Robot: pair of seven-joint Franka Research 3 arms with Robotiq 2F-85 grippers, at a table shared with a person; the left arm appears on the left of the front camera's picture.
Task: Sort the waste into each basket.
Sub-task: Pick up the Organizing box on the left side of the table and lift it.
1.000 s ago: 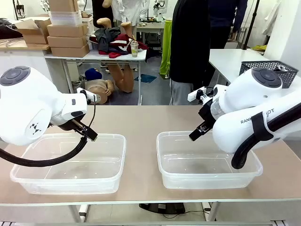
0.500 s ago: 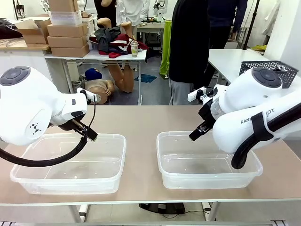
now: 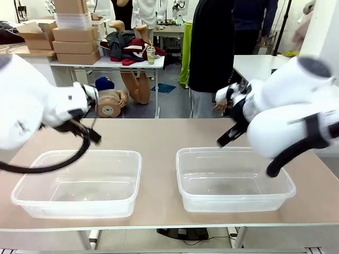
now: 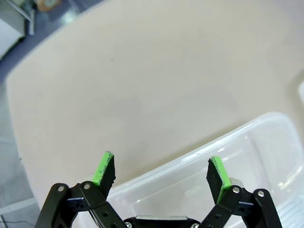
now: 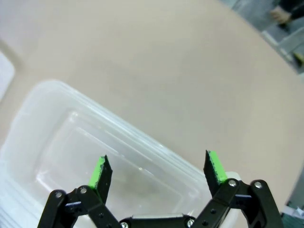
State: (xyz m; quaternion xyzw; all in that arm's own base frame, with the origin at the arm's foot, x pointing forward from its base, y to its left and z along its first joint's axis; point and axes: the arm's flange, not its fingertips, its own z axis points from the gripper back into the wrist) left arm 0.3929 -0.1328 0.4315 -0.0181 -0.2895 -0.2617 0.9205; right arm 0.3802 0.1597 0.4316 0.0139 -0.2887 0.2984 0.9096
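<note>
— What's at the left of the table?
— The left-hand clear tub, sitting near the table's front edge. The left gripper hangs over one corner of it, green pads spread wide apart, gripping nothing.
— And further right?
— The right-hand clear tub, near that same front edge, bare tabletop between the two. The right gripper is above its rim, jaws wide apart as well, empty.
— How high are the arms?
— Hard to say; from the front both look smeared. A person in dark clothes stands at the table's far edge, right of the middle.
</note>
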